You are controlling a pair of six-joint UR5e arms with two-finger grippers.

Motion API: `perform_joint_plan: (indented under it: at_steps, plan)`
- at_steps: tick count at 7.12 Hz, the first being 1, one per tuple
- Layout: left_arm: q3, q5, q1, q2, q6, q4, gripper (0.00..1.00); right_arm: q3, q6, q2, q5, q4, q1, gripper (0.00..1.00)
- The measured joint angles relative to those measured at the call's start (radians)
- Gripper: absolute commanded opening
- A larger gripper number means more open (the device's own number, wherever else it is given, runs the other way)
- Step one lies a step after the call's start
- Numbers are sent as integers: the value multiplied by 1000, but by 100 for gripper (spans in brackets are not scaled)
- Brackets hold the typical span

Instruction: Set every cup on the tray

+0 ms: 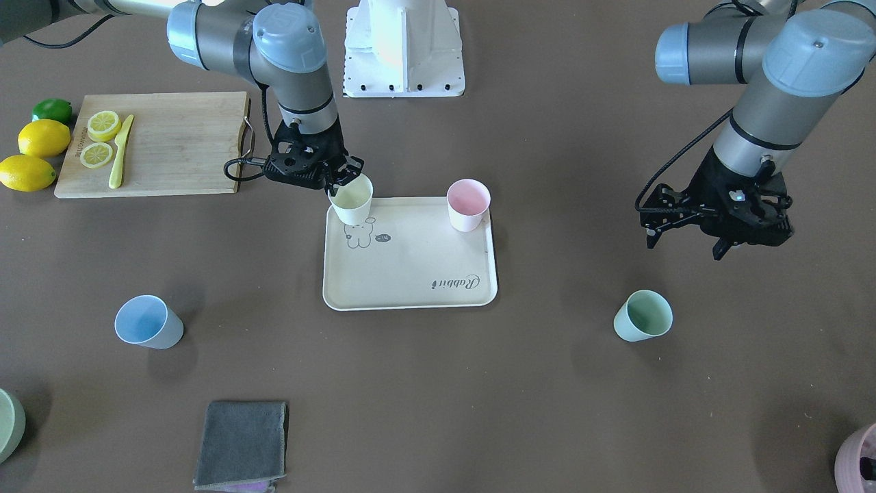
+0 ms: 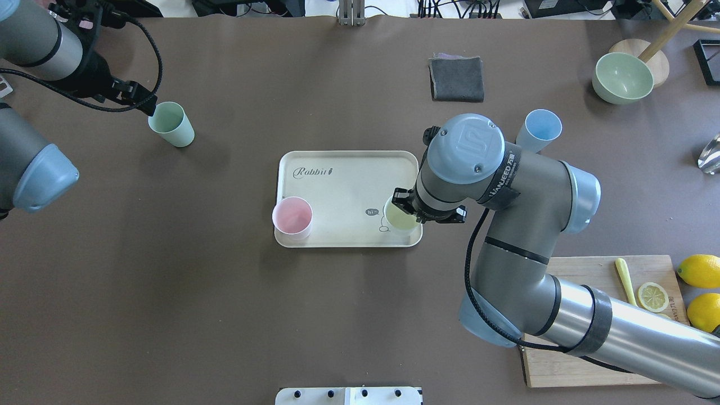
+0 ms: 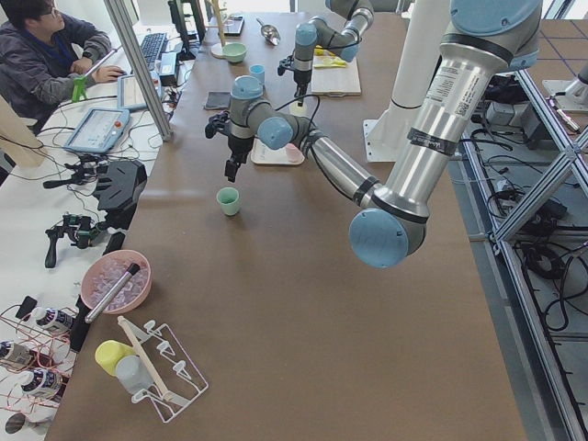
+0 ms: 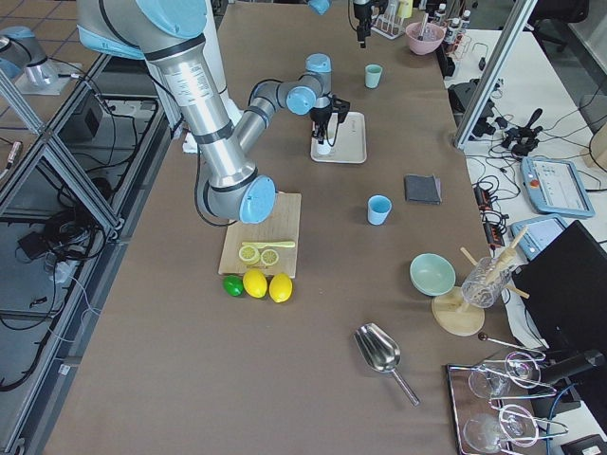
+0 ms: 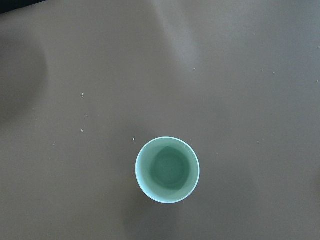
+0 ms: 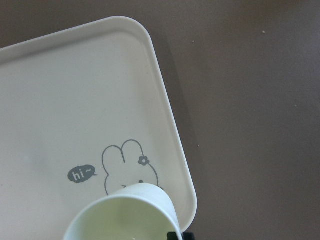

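Note:
The cream tray (image 1: 410,274) lies mid-table. The pink cup (image 1: 468,204) stands upright on one of its corners. My right gripper (image 1: 342,183) is shut on the rim of the pale yellow cup (image 1: 352,200) and holds it upright over the rabbit drawing (image 6: 129,162). I cannot tell whether the cup touches the tray. The mint green cup (image 1: 643,315) stands on the table, centred below my left wrist camera (image 5: 167,170). My left gripper (image 1: 684,245) is open and empty above and beside it. The light blue cup (image 1: 147,322) stands on the table, apart from the tray.
A wooden cutting board (image 1: 178,144) with lemon slices and a yellow knife, plus whole lemons (image 1: 42,138) and a lime, lies by the right arm. A grey cloth (image 1: 241,445), a pale green bowl (image 2: 621,77) and a mauve pot (image 1: 859,459) sit at the far edge.

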Motion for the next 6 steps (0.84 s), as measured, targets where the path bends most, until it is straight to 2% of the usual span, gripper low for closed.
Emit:
perform_joint_plan:
  at_steps: [1, 2, 4, 6]
  plan:
    - [1, 0, 0, 0, 0, 0, 98, -4, -3, 1, -1, 1, -4, 77]
    - [2, 0, -1, 0, 0, -1, 98, -6, -8, 3, -5, 2, -2, 100]
    - [5, 0, -1, 1, 2, 0, 98, 9, -27, 11, -5, 3, 31, 100]
    - [23, -13, -31, 0, 43, 5, 98, 46, -99, 12, 82, -6, 152, 100]
